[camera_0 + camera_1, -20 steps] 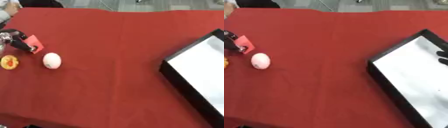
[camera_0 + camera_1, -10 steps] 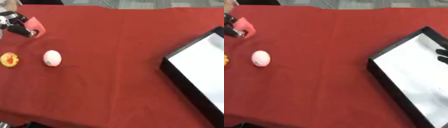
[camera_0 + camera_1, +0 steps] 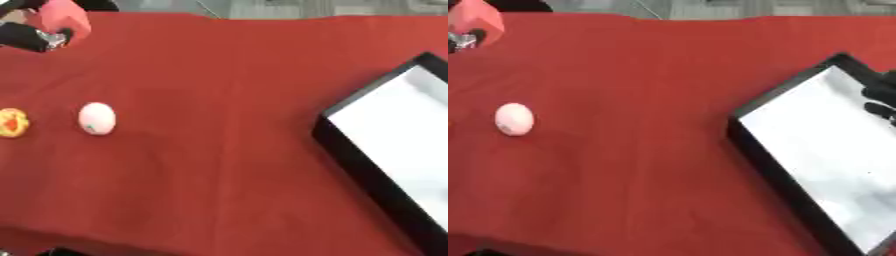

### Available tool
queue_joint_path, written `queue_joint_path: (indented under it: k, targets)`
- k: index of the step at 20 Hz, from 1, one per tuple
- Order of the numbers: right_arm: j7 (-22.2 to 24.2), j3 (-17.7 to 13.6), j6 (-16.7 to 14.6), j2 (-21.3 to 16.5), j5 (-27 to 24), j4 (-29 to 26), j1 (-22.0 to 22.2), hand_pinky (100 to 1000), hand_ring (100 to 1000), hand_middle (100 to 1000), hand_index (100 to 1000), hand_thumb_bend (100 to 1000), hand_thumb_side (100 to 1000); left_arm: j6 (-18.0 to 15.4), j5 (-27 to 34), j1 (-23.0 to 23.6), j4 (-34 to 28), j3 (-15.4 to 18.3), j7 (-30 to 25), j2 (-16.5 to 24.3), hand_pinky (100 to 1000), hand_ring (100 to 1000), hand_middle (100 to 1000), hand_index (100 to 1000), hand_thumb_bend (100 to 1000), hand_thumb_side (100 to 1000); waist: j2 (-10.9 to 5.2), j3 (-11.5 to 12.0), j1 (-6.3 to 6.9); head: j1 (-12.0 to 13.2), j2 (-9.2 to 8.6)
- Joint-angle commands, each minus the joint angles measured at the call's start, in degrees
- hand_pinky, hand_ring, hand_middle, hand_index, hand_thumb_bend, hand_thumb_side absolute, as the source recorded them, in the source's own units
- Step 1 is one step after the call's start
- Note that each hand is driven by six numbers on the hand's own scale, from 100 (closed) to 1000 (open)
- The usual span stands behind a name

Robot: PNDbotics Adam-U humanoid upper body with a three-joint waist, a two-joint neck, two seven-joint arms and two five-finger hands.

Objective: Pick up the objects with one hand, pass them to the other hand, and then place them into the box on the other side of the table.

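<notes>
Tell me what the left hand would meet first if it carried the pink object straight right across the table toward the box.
Probably nothing before the box. The left hand holds the pink object near the far left corner; the white egg and yellow toy lie nearer the camera, off that line. It is well above the table.

Matt red cloth (image 3: 227,100) covers the table. The box (image 3: 750,150) at 3 o'clock has matt black walls and a smooth white floor.
</notes>
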Motion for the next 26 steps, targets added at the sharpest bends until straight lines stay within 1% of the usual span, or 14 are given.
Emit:
queue_joint_path:
  k: [1, 4, 7, 9, 11, 14, 16, 19, 21, 22, 24, 25, 26]
  targets:
    - [-0.5, -0.3, 0.3, -2.5, -2.4, -1.3, -1.0, 1000, 1000, 1000, 1000, 100, 520, -1.1, 3.6, 0.6, -5.1, -0.4, 0.5, 2.4, 1000, 837, 699, 610, 100, 245, -2.69, 0.1, -0.26, -1.0, -0.51]
    - [-0.8, 0.3, 0.5, -3.8, -5.2, -1.5, -2.6, 1000, 1000, 1000, 1000, 100, 523, -2.7, 6.2, 2.6, -7.6, -1.1, 0.7, 1.6, 1000, 832, 691, 614, 100, 269, -3.29, 0.0, -0.35, -1.6, -0.54]
    - [-1.3, 1.4, 0.8, -5.5, -7.8, -1.7, -4.9, 1000, 1000, 1000, 1000, 100, 523, -3.9, 6.6, 4.0, -9.0, -1.4, 0.9, 0.6, 1000, 830, 689, 615, 100, 270, -3.72, -0.1, -0.39, -2.0, -0.41]
    - [-1.6, 2.4, 0.7, -6.9, -9.3, -2.0, -7.3, 1000, 1000, 1000, 1000, 100, 523, -4.7, 6.5, 4.9, -9.7, -1.4, 1.4, -0.6, 1000, 824, 684, 618, 100, 269, -3.98, -0.1, -0.39, -2.3, -0.18]
    - [-1.7, 3.7, 0.5, -8.4, -10.7, -2.1, -10.2, 1000, 1000, 1000, 1000, 100, 524, -5.9, 5.7, 5.6, -10.8, -1.4, 2.5, -1.9, 1000, 821, 681, 617, 100, 250, -4.21, -0.1, -0.4, -2.6, 0.13]
    - [-1.2, 6.0, -0.4, -10.3, -11.7, -1.9, -14.4, 1000, 1000, 1000, 1000, 100, 527, -8.0, 4.4, 6.6, -12.2, -1.7, 4.4, -3.5, 1000, 818, 676, 615, 100, 233, -4.46, -0.1, -0.47, -3.1, 0.54]
    - [-0.5, 7.6, -1.0, -10.9, -11.7, -1.3, -17.2, 1000, 1000, 1000, 1000, 100, 527, -9.4, 3.5, 7.0, -13.1, -1.9, 5.7, -4.7, 1000, 814, 671, 613, 100, 217, -4.6, -0.1, -0.53, -3.5, 0.87]
    - [0.9, 10.0, -1.5, -10.9, -10.6, 0.3, -21.1, 1000, 1000, 1000, 1000, 100, 509, -11.3, 1.8, 7.6, -14.6, -2.2, 7.8, -6.5, 993, 813, 668, 613, 100, 196, -4.7, 0.1, -0.61, -4.0, 1.55]
    - [1.9, 11.4, -1.9, -10.4, -9.4, 1.2, -22.9, 1000, 1000, 1000, 1000, 100, 498, -12.6, 0.8, 8.0, -15.4, -2.5, 8.8, -7.4, 991, 813, 668, 615, 100, 196, -4.71, 0.1, -0.68, -4.1, 1.96]
    - [2.5, 12.3, -2.1, -10.0, -8.8, 1.4, -24.0, 1000, 1000, 1000, 1000, 100, 478, -13.3, 0.2, 8.1, -15.8, -2.6, 9.3, -8.0, 980, 812, 668, 615, 100, 178, -4.72, 0.1, -0.74, -4.2, 2.22]
    - [3.7, 14.1, -2.5, -9.0, -7.6, 2.1, -26.1, 1000, 1000, 1000, 1000, 100, 438, -14.6, -1.2, 8.4, -16.5, -2.9, 10.2, -9.3, 975, 811, 667, 615, 100, 174, -4.73, 0.1, -0.85, -4.2, 2.55]
    - [4.1, 14.8, -2.7, -8.6, -7.1, 2.5, -27.0, 1000, 1000, 1000, 1000, 100, 451, -15.1, -1.8, 8.6, -16.7, -3.0, 10.6, -9.9, 975, 808, 664, 615, 100, 177, -4.74, 0.1, -0.88, -4.3, 2.63]
    - [4.7, 15.5, -2.9, -8.1, -6.6, 2.8, -28.0, 1000, 1000, 1000, 1000, 100, 438, -15.3, -2.3, 8.7, -16.9, -3.1, 11.2, -10.7, 977, 804, 661, 616, 100, 185, -4.74, 0.1, -0.93, -4.4, 2.69]
